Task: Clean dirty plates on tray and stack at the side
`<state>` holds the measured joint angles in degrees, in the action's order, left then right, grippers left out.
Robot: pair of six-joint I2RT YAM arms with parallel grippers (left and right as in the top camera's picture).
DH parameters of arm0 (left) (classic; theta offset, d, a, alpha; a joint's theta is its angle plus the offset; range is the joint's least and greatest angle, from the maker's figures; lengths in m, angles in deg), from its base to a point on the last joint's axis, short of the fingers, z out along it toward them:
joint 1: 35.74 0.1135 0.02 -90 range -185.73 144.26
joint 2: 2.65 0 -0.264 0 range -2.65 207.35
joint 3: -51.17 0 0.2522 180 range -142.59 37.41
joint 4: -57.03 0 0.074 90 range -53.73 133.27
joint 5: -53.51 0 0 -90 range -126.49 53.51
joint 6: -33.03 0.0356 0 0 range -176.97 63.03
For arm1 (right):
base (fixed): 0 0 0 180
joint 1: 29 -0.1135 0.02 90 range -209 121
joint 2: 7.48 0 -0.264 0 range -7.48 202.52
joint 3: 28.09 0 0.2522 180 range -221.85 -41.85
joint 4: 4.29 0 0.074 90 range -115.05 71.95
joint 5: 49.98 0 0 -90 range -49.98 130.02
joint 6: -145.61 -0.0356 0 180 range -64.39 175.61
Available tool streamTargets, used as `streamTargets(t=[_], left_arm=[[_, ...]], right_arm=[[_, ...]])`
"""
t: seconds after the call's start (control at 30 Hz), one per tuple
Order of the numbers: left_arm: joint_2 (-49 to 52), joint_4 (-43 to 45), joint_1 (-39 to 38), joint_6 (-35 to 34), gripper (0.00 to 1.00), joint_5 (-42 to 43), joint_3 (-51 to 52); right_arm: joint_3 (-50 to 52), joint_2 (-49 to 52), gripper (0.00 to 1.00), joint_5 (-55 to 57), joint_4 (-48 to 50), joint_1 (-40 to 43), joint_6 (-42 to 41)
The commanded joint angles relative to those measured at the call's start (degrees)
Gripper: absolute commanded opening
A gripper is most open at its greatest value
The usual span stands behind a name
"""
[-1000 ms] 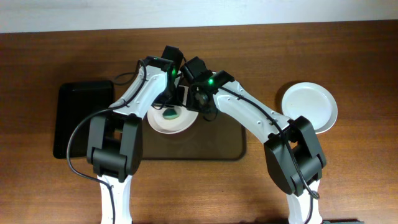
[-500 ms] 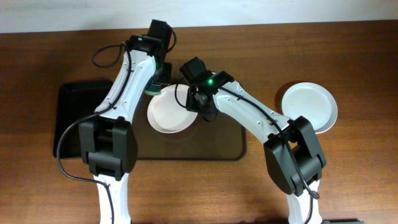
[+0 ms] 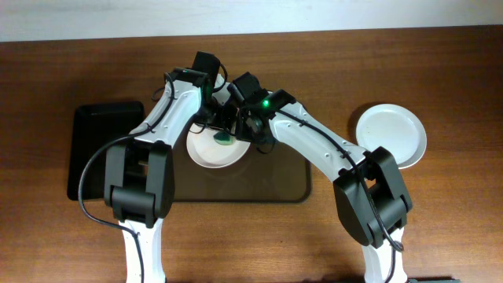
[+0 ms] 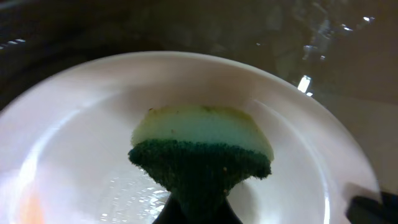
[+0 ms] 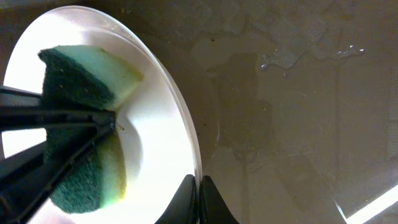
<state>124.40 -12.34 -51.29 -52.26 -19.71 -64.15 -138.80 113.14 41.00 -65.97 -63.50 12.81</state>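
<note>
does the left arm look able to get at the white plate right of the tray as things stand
Probably not. The left gripper is shut on the sponge over the tray plate, and the right arm, pinching that plate's rim, lies across the way to the side plate.

Both arms angled inward — left hand, right hand pinched closed.

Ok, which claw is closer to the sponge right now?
Left. The left claw is shut on the sponge, holding it on the plate on the tray. The right claw is beside it, shut on that plate's rim.
</note>
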Motion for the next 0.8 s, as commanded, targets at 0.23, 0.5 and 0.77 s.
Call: streamTargets(t=[0.23,0.5,0.77], left_arm=[[3.8,-10.0,4.6,-6.7,0.00,-14.0,0.4],[3.8,-16.0,3.8,-14.3,0.00,-39.8,-5.2],[3.8,-18.8,4.4,-15.8,0.01,-38.7,-22.0]], right_arm=[[-0.3,-0.5,0.04,0.3,-0.6,-0.2,0.5],[-0.3,-0.5,0.04,0.3,-0.5,-0.2,0.5],[-0.3,-0.6,0.04,1.4,-2.3,0.7,1.6]])
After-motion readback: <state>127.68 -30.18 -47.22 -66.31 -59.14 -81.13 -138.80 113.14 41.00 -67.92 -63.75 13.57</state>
